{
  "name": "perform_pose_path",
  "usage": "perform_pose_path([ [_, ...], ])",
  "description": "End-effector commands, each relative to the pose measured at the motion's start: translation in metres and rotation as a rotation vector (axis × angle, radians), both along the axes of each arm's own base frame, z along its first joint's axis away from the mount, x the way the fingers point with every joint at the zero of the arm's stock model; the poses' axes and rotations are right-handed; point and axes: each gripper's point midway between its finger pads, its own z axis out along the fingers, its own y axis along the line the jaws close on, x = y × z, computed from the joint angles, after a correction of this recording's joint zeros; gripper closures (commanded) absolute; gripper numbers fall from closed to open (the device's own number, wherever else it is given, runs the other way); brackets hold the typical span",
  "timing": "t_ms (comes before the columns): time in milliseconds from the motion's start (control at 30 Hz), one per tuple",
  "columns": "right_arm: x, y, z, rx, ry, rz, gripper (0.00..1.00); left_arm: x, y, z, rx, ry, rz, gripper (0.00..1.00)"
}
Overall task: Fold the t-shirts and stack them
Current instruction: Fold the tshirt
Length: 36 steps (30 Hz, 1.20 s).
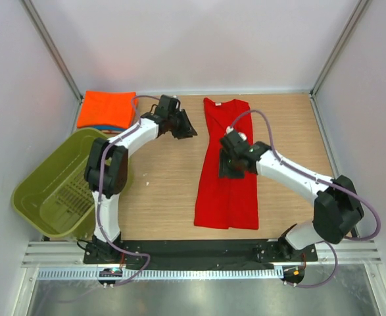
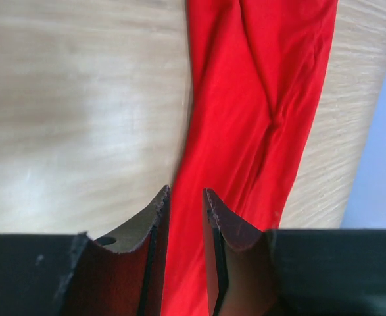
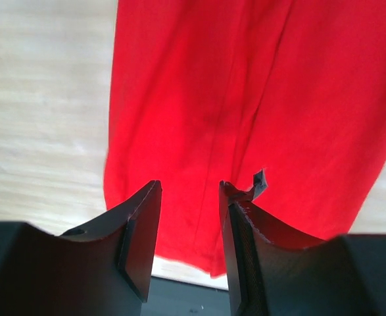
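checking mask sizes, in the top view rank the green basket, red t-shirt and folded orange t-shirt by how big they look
1. olive-green basket and red t-shirt: too close to rank, and the left arm hides part of the basket
2. folded orange t-shirt: clearly smallest

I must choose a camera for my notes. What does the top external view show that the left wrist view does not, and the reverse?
Only top external: the folded orange shirt, the basket, the right gripper, and the red shirt at full length. Only left wrist: the left gripper close up, its fingers slightly apart, and the creases in the cloth. Both: the red shirt and the table.
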Motion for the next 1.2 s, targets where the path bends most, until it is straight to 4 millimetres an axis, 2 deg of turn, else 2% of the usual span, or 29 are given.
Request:
perform_pose_path([
  [0,-0.023,0.022,0.017,0.048,-0.111,-0.019,0.53,0.021,-0.032,0.002,-0.121,-0.039,-0.122,0.73],
  [33,-0.028,0.030,0.017,0.070,-0.124,-0.005,0.54,0.032,-0.039,0.008,-0.144,-0.067,-0.139,0.73],
  [67,-0.033,0.029,0.013,0.061,-0.124,-0.006,0.54,0.036,-0.046,-0.006,-0.157,-0.058,-0.158,0.72],
  [133,-0.041,0.029,0.012,0.045,-0.136,0.004,0.55,0.046,-0.053,-0.010,-0.179,-0.070,-0.172,0.72],
  [267,-0.049,0.026,0.009,0.044,-0.140,0.006,0.57,0.073,-0.065,-0.031,-0.184,-0.075,-0.141,0.72],
  [367,-0.057,0.025,0.006,0.036,-0.140,0.006,0.58,0.087,-0.064,-0.045,-0.166,-0.067,-0.091,0.71],
  [433,-0.060,0.026,0.004,0.039,-0.142,0.004,0.58,0.096,-0.063,-0.058,-0.148,-0.063,-0.057,0.67],
  [500,-0.066,0.025,-0.005,0.033,-0.121,0.006,0.58,0.102,-0.065,-0.069,-0.147,-0.054,-0.039,0.67],
  [700,-0.077,0.049,-0.018,0.015,-0.118,0.069,0.56,0.111,-0.058,-0.092,-0.102,-0.046,0.010,0.68],
  [800,-0.082,0.062,-0.026,0.003,-0.119,0.091,0.55,0.113,-0.063,-0.100,-0.118,-0.035,-0.007,0.68],
  [833,-0.086,0.071,-0.025,0.021,-0.126,0.112,0.55,0.115,-0.066,-0.098,-0.131,-0.041,-0.014,0.68],
  [867,-0.090,0.077,-0.026,0.037,-0.120,0.114,0.55,0.114,-0.068,-0.107,-0.131,-0.027,-0.020,0.69],
  [933,-0.098,0.090,-0.031,0.045,-0.122,0.138,0.53,0.114,-0.070,-0.108,-0.147,-0.021,-0.030,0.70],
  [1000,-0.102,0.095,-0.038,0.026,-0.130,0.130,0.52,0.113,-0.070,-0.113,-0.146,-0.011,-0.035,0.72],
  [1167,-0.121,0.113,-0.051,0.010,-0.117,0.173,0.50,0.111,-0.068,-0.119,-0.144,-0.002,-0.040,0.86],
])
